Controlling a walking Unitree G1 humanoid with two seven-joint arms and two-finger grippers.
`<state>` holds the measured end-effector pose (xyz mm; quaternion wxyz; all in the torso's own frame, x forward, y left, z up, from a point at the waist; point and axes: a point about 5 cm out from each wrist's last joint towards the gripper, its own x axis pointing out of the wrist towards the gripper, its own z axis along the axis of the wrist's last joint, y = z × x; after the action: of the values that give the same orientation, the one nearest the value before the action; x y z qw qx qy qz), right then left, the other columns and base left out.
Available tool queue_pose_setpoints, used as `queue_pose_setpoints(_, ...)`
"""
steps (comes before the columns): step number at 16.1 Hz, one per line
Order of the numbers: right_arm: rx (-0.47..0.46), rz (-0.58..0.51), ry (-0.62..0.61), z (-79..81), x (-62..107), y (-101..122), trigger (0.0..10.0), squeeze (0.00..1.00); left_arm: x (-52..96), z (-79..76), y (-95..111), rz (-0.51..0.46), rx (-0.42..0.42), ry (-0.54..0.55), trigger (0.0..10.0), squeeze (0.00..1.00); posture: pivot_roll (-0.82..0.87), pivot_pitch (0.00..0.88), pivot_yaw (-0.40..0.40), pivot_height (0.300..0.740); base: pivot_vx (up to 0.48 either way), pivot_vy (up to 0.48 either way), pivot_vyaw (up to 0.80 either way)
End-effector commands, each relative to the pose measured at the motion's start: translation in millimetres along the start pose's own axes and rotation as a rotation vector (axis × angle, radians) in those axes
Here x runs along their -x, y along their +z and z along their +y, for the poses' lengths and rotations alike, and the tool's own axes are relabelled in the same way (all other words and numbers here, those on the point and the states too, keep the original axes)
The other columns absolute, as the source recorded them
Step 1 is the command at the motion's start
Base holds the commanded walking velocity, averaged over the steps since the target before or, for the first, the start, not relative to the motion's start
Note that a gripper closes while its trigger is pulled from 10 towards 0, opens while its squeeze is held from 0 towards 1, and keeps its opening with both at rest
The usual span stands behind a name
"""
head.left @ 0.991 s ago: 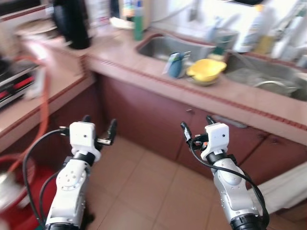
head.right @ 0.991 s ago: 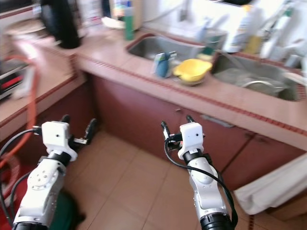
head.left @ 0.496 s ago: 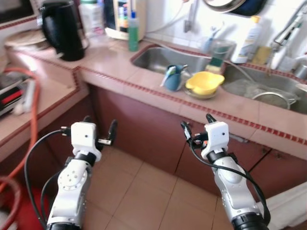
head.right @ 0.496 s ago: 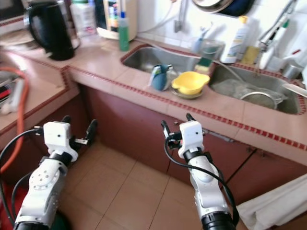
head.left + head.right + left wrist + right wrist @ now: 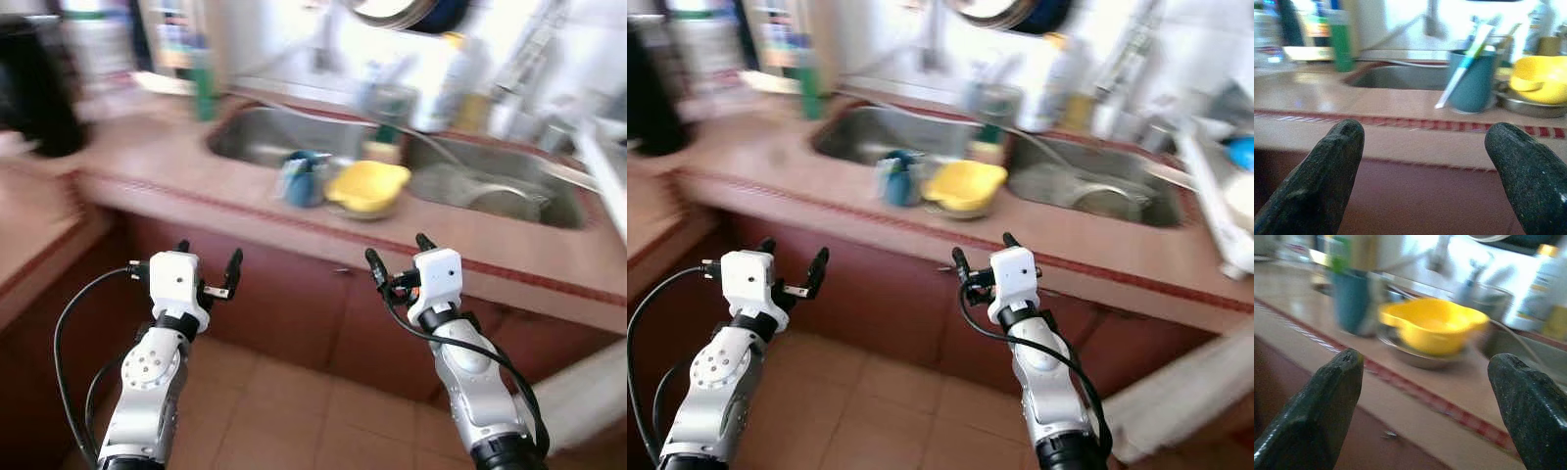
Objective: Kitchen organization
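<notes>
A yellow bowl (image 5: pixel 367 184) rests on a metal plate (image 5: pixel 1415 355) on the pink tiled counter (image 5: pixel 196 186), between two steel sinks. Beside it stands a teal cup (image 5: pixel 300 178) holding a toothbrush (image 5: pixel 1463 67). My left gripper (image 5: pixel 207 258) is held up in front of the red cabinet below the counter, open and holding nothing. My right gripper (image 5: pixel 399 254) is likewise raised and open, below and slightly right of the yellow bowl. Both are short of the counter edge.
Left sink (image 5: pixel 260 137) and right sink (image 5: pixel 490 186) are set in the counter. A green bottle (image 5: pixel 204 86), a black kettle (image 5: pixel 34 93) and soap bottles (image 5: pixel 456 88) stand along the back. A white cloth (image 5: pixel 1176 397) hangs at lower right. Tiled floor (image 5: pixel 323 421) lies below.
The camera has swung to the right, so the kettle and the side counter slid toward the left edge and the sinks are now centred. Both grippers stay raised and open.
</notes>
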<state>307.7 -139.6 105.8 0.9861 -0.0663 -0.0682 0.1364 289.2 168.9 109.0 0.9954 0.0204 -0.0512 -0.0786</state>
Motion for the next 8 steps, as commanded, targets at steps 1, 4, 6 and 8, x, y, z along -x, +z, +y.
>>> queue_pose_setpoints(1,0.017,0.004,-0.023,-10.4,1.7,0.9,10.0,0.00,-3.0,-9.3,1.9,-0.008,0.000,-0.028,10.0,0.00,-0.10,0.000,-0.035,0.740,0.337,0.000,-0.64)
queue_pose_setpoints(4,0.016,-0.022,-0.006,-8.1,1.9,3.8,10.0,0.00,-3.0,-9.0,2.0,-0.009,0.000,-0.029,10.0,0.00,-0.10,0.000,-0.036,0.740,0.333,0.000,-0.21)
queue_pose_setpoints(6,0.016,-0.023,0.003,-6.8,1.7,3.6,10.0,0.00,-2.9,-9.5,1.9,-0.010,0.000,-0.031,10.0,0.00,-0.10,0.000,-0.036,0.740,0.332,0.000,0.00)
queue_pose_setpoints(8,0.018,-0.023,0.006,-6.4,1.9,3.4,10.0,0.00,-2.8,-9.8,2.3,-0.012,0.001,-0.032,10.0,0.00,-0.10,0.000,-0.037,0.740,0.330,0.000,0.00)
